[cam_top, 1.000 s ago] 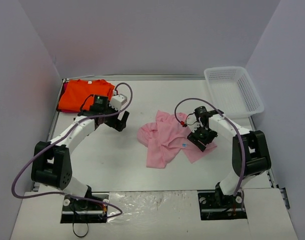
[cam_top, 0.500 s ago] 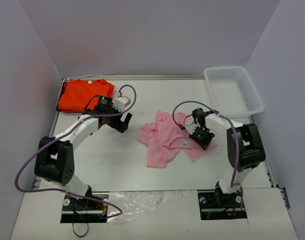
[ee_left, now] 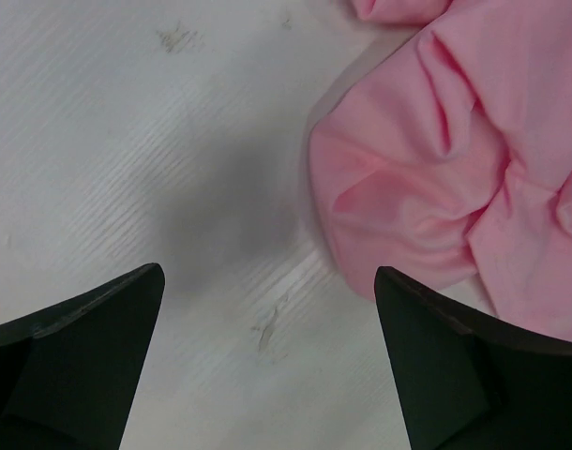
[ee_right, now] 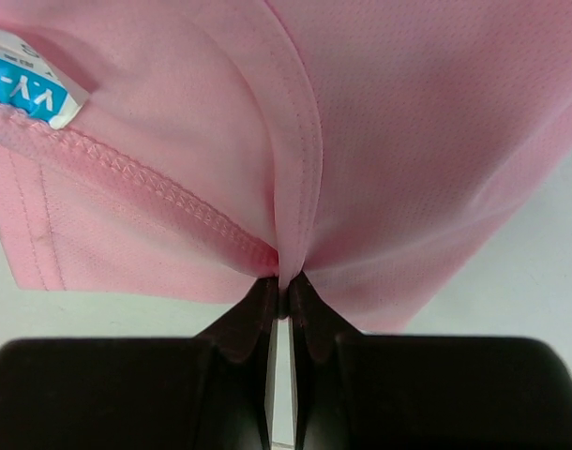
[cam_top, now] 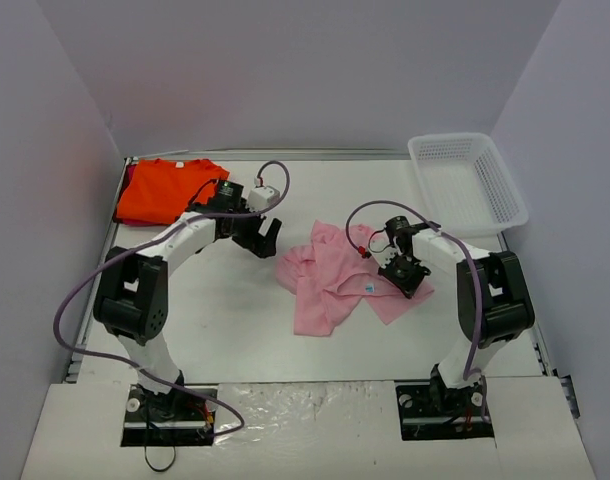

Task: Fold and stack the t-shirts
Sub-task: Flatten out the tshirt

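A crumpled light pink t-shirt point(cam_top: 330, 275) lies in the middle of the table. My right gripper point(cam_top: 403, 272) is down on its right part, shut on a pinched fold of the pink cloth point(ee_right: 291, 225) beside the collar seam and a blue label point(ee_right: 33, 84). My left gripper point(cam_top: 265, 236) hovers open just left of the shirt, with bare table between its black fingers point(ee_left: 75, 356) and the shirt's bunched left edge point(ee_left: 427, 178) ahead to the right. A bright orange t-shirt point(cam_top: 168, 188) lies flat at the back left corner.
A white mesh basket point(cam_top: 467, 182) stands at the back right corner. Grey walls enclose the table on three sides. Purple cables loop off both arms.
My right gripper has shut on a fold of the pink shirt. My left arm has swung right, from near the orange shirt toward the pink shirt's left edge.
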